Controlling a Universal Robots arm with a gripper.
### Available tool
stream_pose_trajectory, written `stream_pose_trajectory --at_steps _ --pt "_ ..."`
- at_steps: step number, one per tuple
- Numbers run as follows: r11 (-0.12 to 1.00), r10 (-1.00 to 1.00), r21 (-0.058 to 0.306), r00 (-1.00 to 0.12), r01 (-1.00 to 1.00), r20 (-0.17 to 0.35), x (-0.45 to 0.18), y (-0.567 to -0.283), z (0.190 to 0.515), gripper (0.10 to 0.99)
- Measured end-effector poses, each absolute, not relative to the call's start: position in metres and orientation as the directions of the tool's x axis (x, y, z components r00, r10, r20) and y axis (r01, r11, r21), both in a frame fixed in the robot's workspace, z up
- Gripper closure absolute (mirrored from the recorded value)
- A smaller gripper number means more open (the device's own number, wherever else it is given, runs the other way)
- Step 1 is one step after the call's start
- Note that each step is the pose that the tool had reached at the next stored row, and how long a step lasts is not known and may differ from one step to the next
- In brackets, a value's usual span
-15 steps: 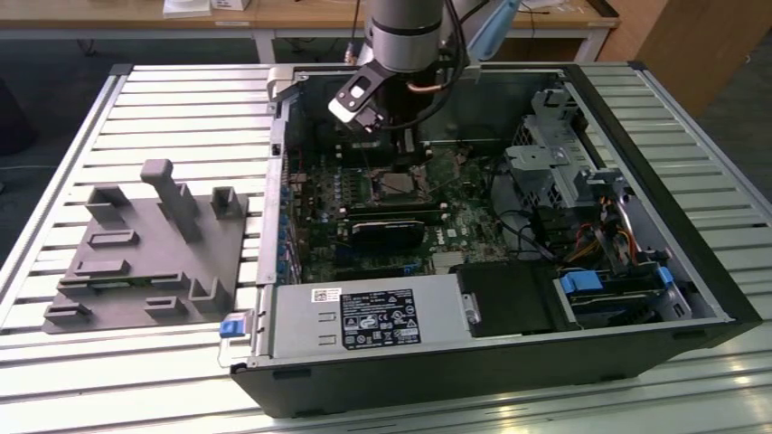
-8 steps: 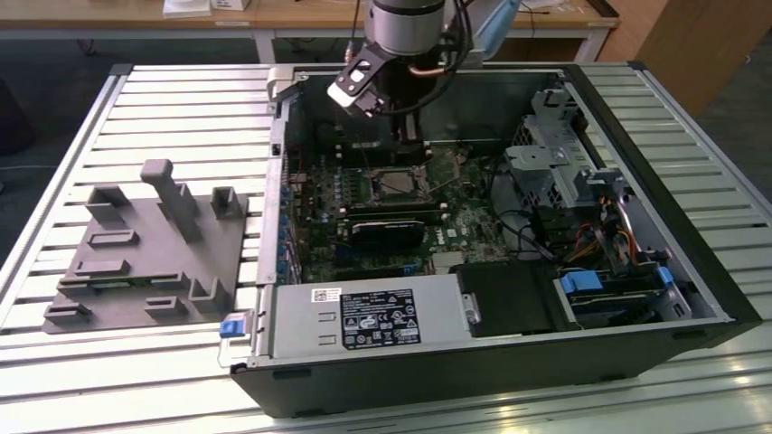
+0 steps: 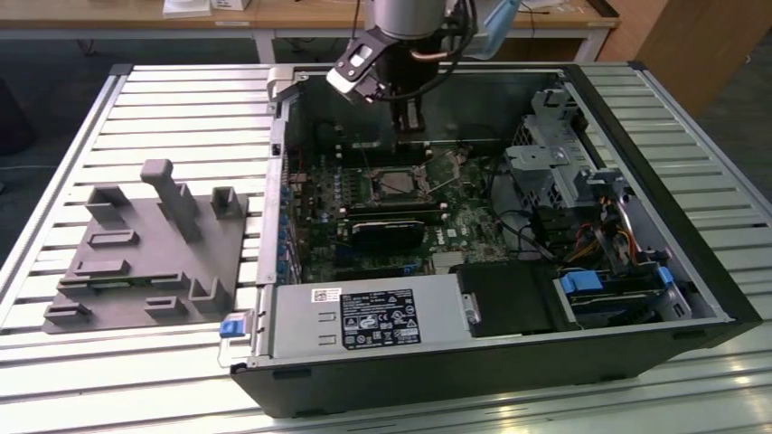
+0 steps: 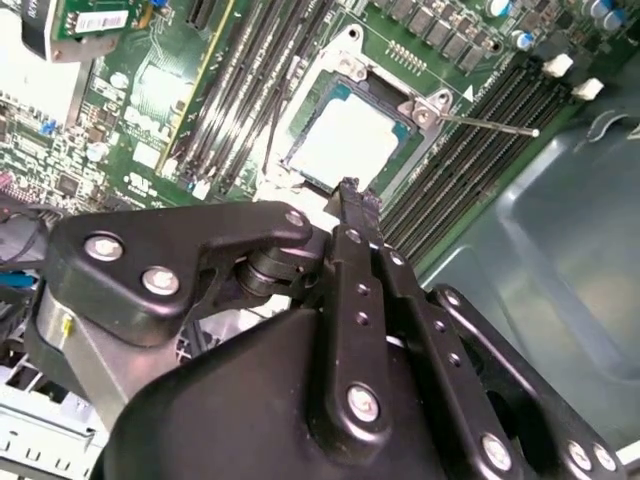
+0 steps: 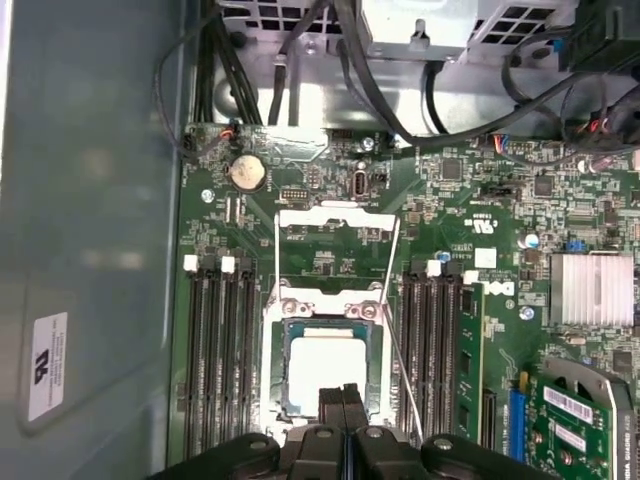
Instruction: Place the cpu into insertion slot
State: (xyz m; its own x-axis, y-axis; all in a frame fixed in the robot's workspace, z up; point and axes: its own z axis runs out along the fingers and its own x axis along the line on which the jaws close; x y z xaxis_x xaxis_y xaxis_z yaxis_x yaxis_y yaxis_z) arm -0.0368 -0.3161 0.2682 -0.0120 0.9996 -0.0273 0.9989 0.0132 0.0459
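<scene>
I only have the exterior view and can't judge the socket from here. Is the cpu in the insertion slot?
Observer: Yes. In both wrist views the cpu lies flat inside the insertion slot, within its frame.
Operator: Holding anything now?
Observer: No. In the second wrist view the fingers are shut with nothing between them, tips by the cpu's edge.
Operator: Is it latched down?
Observer: No. The wire lever juts out over the memory slots, away from the frame.
</scene>
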Motion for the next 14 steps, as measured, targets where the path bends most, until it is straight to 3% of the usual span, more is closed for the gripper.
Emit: stream_pose_trajectory --at_steps 14 --pt "0.012 1.000 0.046 -0.011 0.999 -0.025 -0.019 -0.322 0.267 0.980"
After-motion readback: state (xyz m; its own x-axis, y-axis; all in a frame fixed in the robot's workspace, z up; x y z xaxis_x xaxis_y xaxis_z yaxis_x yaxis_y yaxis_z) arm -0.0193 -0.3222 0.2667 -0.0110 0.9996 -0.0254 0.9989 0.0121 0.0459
